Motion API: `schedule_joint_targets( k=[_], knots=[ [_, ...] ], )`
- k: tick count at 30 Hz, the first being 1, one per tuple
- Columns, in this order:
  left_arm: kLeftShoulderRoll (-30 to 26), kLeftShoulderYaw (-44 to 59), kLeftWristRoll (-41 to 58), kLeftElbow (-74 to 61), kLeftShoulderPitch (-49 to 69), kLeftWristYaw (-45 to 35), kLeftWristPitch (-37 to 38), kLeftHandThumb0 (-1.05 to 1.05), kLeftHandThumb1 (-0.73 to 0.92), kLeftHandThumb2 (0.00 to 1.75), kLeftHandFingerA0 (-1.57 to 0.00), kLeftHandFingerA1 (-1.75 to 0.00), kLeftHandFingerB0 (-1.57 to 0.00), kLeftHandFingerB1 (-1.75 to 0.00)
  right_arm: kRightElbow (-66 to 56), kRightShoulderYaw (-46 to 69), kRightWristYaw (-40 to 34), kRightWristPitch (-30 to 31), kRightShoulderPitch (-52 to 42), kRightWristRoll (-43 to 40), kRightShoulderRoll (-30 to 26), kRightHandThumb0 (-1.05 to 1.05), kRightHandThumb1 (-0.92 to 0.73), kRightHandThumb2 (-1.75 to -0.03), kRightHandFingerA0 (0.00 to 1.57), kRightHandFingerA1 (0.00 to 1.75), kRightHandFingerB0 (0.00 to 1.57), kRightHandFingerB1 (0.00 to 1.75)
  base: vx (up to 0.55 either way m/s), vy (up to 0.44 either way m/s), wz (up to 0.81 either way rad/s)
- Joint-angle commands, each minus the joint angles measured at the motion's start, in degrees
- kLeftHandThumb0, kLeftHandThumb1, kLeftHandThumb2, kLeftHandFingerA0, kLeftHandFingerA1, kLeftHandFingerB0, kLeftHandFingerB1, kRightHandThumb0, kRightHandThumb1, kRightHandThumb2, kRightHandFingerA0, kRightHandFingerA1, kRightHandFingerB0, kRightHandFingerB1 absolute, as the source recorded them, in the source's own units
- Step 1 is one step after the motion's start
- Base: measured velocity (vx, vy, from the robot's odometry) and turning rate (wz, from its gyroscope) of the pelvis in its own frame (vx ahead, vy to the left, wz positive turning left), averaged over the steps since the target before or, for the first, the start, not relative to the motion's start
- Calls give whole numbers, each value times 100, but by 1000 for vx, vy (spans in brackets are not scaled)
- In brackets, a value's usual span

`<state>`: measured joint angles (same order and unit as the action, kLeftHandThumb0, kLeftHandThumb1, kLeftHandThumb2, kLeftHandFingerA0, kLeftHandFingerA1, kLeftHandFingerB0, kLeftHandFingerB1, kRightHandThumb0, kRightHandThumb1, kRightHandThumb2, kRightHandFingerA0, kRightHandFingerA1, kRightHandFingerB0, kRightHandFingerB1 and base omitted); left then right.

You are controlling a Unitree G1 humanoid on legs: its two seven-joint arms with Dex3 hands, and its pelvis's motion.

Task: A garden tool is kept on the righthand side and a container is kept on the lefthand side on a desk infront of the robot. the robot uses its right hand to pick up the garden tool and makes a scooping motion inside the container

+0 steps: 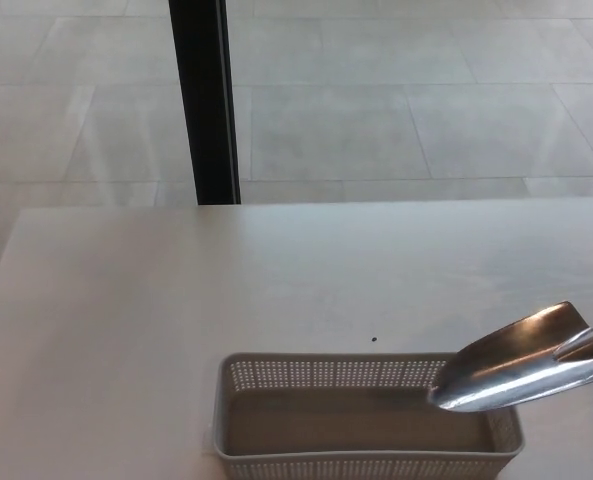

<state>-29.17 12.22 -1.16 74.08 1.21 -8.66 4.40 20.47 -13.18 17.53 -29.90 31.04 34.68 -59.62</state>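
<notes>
- Right hand out of view past the picture's right edge, left hand also out of view; grip on the tool impossible to tell.
- Shiny metal trowel (521,358) reaching in from the right, blade tip over the right end of the perforated grey basket (236,420).
- Basket sitting near the front of the pale worktop (176,290).
- Small dark speck (374,339) just behind the basket.
- Black post (204,100) on the tiled floor (426,100) beyond.

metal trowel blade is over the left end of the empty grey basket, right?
Not quite. The head view shows the trowel blade over the right end of the basket, not the left. The rest holds: the blade is metal, and the grey basket shows nothing inside.
</notes>
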Motion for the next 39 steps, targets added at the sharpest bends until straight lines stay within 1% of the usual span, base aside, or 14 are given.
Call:
schedule_joint_targets(
  k=[1, 7, 8, 14, 20, 22, 23, 28, 30, 31, 32, 33, 35, 39],
  knots=[
    [-96, 45, 57, 53, 66, -85, -18, -47, 66, 60, -62, -66, -59, -50, -139, 34, 754, 940, 1, 207, -23, -20, -61, -85, 92, 174, 71, 141, 0, 0, 0],
    [-110, 36, 68, -43, 69, -134, -35, -47, 66, 60, -59, -68, -55, -49, -657, 82, 1002, 1236, -80, 335, -30, -27, -67, -82, 83, 167, 81, 111, 0, 0, 0],
    [-107, 53, 86, -51, 70, -130, -43, -46, 65, 59, -64, -74, -56, -50, -762, 91, 1029, 1298, -104, 367, -22, -32, -69, -74, 83, 157, 76, 58, 0, 0, 0],
    [-90, 72, 93, -75, 50, -110, -66, -48, 65, 59, -62, -68, -58, -50, -1347, 46, 998, 1368, -173, 669, 52, -36, -78, -67, 80, 166, 76, 55, 0, 0, 0],
    [-116, 40, 29, -90, 28, -109, -39, -49, 66, 60, -63, -69, -59, -50, -1742, -38, 923, 1440, -130, 1012, 259, -33, -72, -73, 86, 172, 80, 102, 0, 0, 0],
    [-113, 40, 37, -88, 11, -123, -36, -47, 66, 59, -63, -68, -58, -50, -1857, -69, 834, 1430, -112, 1166, 319, -34, -73, -71, 87, 172, 83, 92, 0, 0, 0],
    [-108, 38, 36, -67, -4, -114, -45, -47, 67, 60, -61, -64, -58, -50, -1897, -80, 822, 1446, -103, 1237, 360, -36, -73, -71, 86, 175, 78, 121, 0, 0, 0],
    [-88, 36, 44, -33, -36, -104, -46, -49, 66, 59, -62, -69, -59, -51, -1995, -219, 45, 1247, -159, 1877, 517, -34, -65, -81, 89, 175, 74, 152, 0, 0, 0],
    [-87, 41, 58, -45, -42, -117, -56, -49, 66, 59, -62, -69, -59, -51, -2015, -225, -9, 1264, -179, 1956, 536, -34, -65, -81, 89, 175, 74, 152, 0, 0, 0],
    [-103, 20, 42, -81, -35, -132, -33, -49, 66, 60, -59, -67, -57, -51, -2128, -300, -9, 1343, -214, 2146, 592, -45, -55, -102, 116, 134, 89, 115, 0, 0, 0],
    [-93, 29, 50, -52, -66, -107, -77, -46, 66, 59, -63, -67, -58, -49, -2144, -313, -22, 1333, -232, 2165, 614, -35, -67, -79, 91, 175, 81, 104, 0, 0, 0],
    [-81, 26, 48, -41, -103, -73, -119, -47, 66, 60, -61, -66, -57, -49, -2169, -328, -76, 1290, -265, 2184, 633, -35, -67, -77, 91, 175, 85, 84, 0, 0, 0],
    [-84, 30, 52, -8, -145, -98, -107, -47, 64, 59, -63, -66, -58, -48, -2195, -406, -240, 1212, -283, 2364, 633, -40, -73, -71, 91, 175, 77, 131, 0, 0, 0],
    [-92, 86, 107, 39, -230, -99, -208, -47, 63, 59, -64, -67, -60, -49, -2375, -615, -276, 1264, -402, 2822, 616, -39, -77, -77, 94, 175, 77, 136, 0, 0, 0]
  ],
)
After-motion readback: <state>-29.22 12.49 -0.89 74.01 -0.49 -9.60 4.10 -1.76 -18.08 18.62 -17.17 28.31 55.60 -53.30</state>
